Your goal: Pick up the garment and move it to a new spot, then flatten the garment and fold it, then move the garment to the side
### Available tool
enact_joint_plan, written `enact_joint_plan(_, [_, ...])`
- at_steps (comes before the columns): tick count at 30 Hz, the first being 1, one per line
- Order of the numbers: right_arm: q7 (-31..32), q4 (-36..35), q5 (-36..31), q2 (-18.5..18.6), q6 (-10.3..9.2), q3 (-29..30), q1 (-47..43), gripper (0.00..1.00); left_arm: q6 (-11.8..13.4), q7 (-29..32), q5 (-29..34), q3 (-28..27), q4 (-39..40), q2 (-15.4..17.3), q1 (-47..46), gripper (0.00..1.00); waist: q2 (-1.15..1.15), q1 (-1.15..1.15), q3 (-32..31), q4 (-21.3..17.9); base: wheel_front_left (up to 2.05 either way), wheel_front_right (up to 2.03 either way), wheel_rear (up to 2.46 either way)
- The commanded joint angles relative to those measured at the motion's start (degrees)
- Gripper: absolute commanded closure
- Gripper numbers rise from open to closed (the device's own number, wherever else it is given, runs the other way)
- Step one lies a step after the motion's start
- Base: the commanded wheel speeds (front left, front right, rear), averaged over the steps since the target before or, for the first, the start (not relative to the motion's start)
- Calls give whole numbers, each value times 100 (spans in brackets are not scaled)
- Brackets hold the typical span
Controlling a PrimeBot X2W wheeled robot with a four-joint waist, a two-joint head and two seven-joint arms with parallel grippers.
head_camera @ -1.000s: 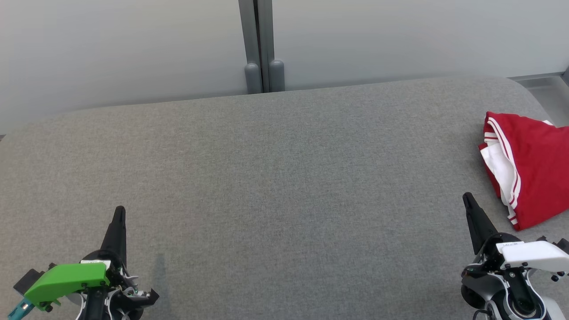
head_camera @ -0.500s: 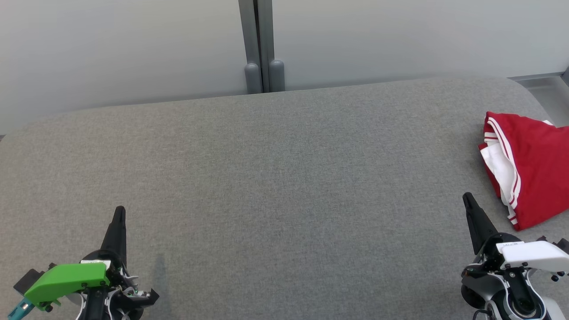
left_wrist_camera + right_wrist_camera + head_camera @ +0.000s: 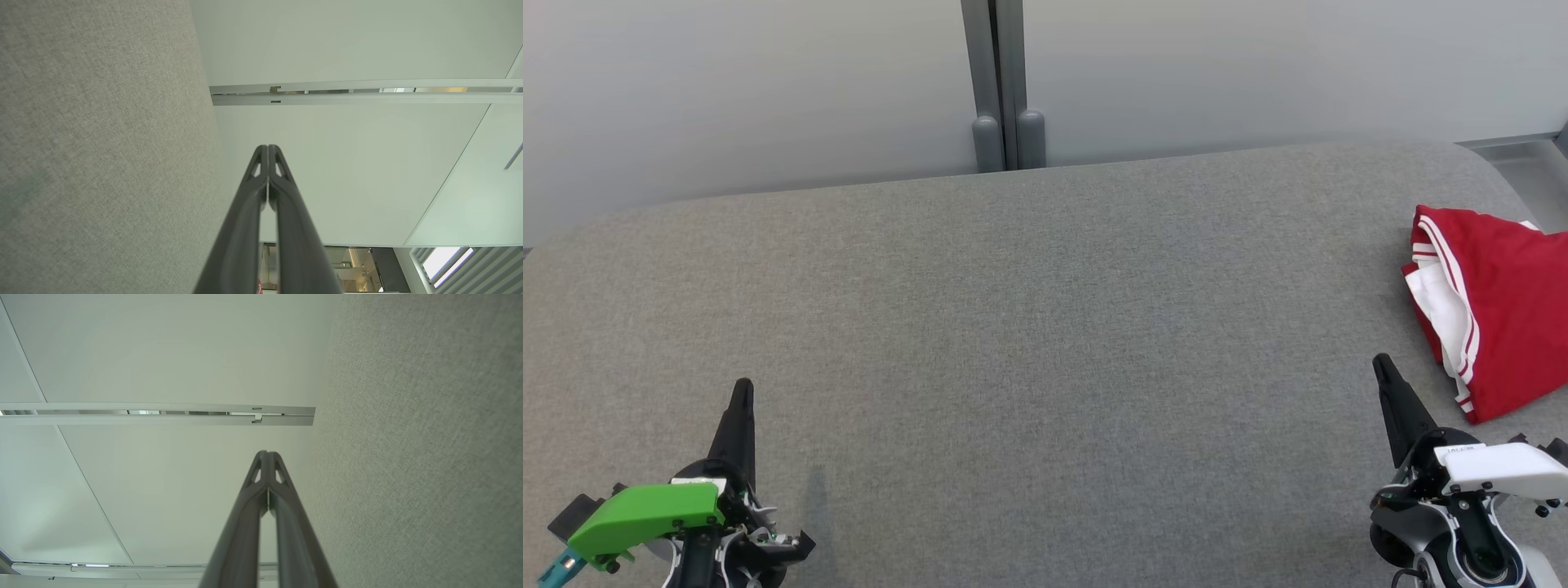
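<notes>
The garment [image 3: 1503, 314], red with white stripe trim and some white fabric showing, lies folded over at the right edge of the head view. It rests on the grey fabric worktop [image 3: 1045, 327] and is partly cut off by the frame. The left tool [image 3: 742, 385] stands at the lower left, fingers pressed together and gripping nothing; the left wrist view confirms the tips meet. The right tool [image 3: 1380, 361] stands at the lower right, fingers likewise together and empty, near the garment's lower corner but apart from it. Behind the worktop, pale wall panels [image 3: 768, 82] meet at a grey post [image 3: 1001, 82].
</notes>
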State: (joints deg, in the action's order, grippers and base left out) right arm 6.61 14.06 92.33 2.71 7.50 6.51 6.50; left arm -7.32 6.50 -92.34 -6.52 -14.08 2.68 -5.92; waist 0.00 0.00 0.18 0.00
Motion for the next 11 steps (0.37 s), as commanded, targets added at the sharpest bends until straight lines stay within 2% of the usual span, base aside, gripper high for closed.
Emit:
enact_joint_plan(1, [8, -21, 17, 32, -2, 11, -61, 100, -40, 24, -18, -13, 10, 37, -60, 100, 0, 0, 0, 0, 0, 0, 0])
enact_joint_plan(11, [8, -20, 17, 32, -2, 11, -61, 100, -40, 24, -18, -12, 10, 37, -60, 100, 0, 0, 0, 0, 0, 0, 0])
